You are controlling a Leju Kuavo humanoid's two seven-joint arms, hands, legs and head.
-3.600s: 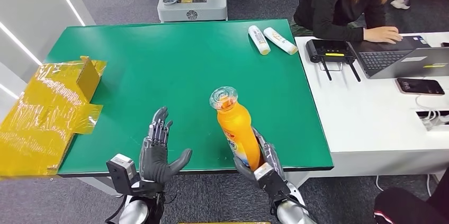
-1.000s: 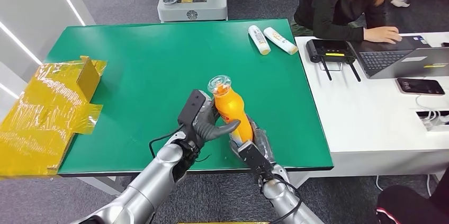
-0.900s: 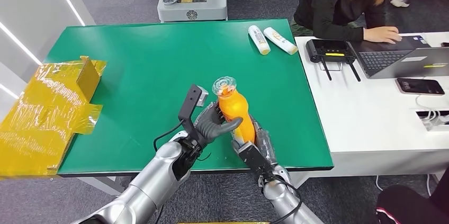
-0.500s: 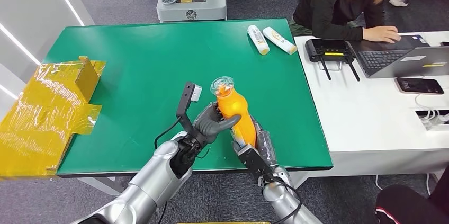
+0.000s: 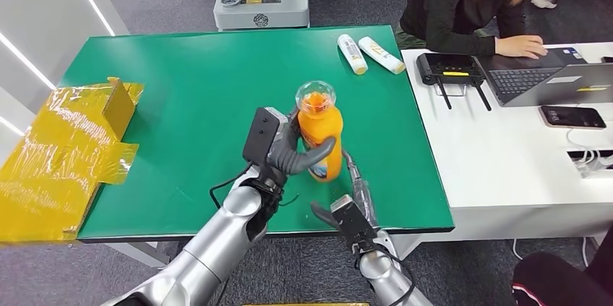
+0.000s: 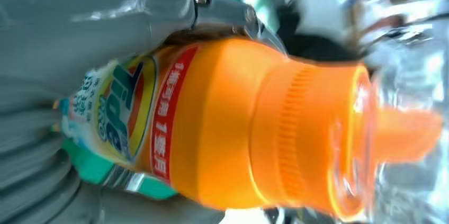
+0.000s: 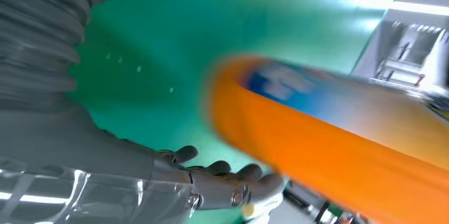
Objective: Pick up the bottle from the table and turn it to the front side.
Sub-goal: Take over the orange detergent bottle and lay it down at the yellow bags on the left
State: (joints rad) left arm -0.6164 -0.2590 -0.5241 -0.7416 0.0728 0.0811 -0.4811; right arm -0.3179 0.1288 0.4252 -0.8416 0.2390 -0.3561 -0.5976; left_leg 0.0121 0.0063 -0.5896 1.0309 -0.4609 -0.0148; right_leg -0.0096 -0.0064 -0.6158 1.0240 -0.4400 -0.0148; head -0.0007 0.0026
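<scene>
Above the near middle of the green desk (image 5: 181, 82), the orange bottle (image 5: 320, 136) stands upright in the left robot hand (image 5: 289, 153), whose thumb wraps across its lower body. The grip sits low, which leaves the clear cap and the shoulder free, probably so the label can be checked and the bottle rotated about its long axis. In the left wrist view the bottle (image 6: 238, 128) shows a printed label with red and blue marks facing that camera.

Just below the bottle, the right robot hand (image 5: 354, 201) is apart from it, fingers spread and holding nothing. In the right wrist view the bottle (image 7: 328, 144) crosses the frame as a blur beyond that hand's fingertips (image 7: 249, 173). My reading is that the handover to the left hand is done and the turn to the front side is under way; whether the front now faces forward cannot be told.

Well beyond the bottle, at the desk's far edge, lie two white tubes (image 5: 367, 54). Far to the bottle's left, a yellow wrapped box (image 5: 65, 150) overhangs the desk's side.

Right of the bottle, a white desk (image 5: 506, 168) butts against the green one and carries a black router (image 5: 449, 69), a laptop (image 5: 549, 82) and a phone (image 5: 572, 117). A person (image 5: 470, 6) sits there with a hand on the keyboard. Grey floor and a grey machine base (image 5: 260, 2) lie behind.
</scene>
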